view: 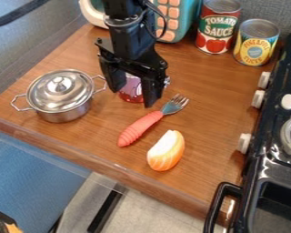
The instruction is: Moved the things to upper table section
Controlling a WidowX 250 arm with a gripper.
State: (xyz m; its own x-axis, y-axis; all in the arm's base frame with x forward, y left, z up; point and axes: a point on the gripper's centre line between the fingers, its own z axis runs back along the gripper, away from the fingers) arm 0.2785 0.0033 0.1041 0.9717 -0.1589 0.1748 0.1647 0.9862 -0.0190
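The black gripper [133,95] hangs over the upper middle of the wooden table [212,100], its two fingers spread apart. A red and pink object [131,89] shows between them, partly hidden by the gripper; whether they touch it cannot be told. A silver lidded pot [60,95] stands to the left. Below and right of the gripper lies a fork [142,127] with a red handle, tines toward the upper right. An orange and white wedge [166,151] lies nearer the front edge.
At the table's back stand a tomato sauce can [217,27], a yellow can [256,43] and a teal toy [177,20] with orange buttons. A black stove [275,154] with white knobs borders the right side. The table's front edge [99,161] runs diagonally below.
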